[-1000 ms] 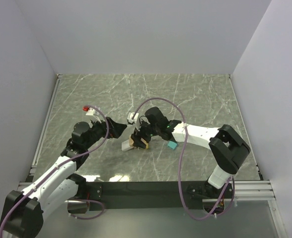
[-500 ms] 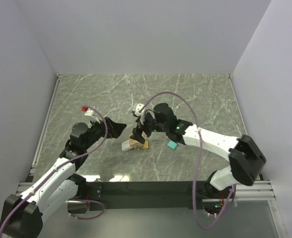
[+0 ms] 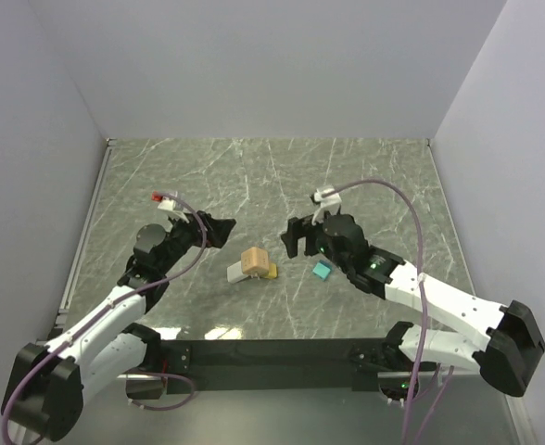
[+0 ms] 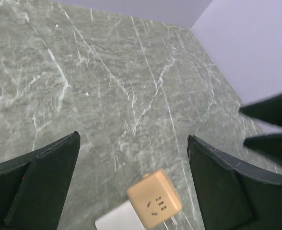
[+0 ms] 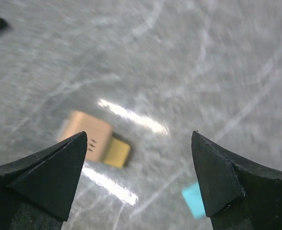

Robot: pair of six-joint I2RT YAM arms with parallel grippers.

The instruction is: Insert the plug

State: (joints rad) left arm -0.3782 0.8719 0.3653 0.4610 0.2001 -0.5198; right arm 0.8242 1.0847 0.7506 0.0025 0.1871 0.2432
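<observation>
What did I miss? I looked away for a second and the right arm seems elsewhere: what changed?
The right gripper lifted away from the tan adapter and pulled back to the right, its jaws now open and clear of it. The adapter lies where it was, the teal block has not moved, and the left gripper remains open nearby, shifted only slightly.
</observation>
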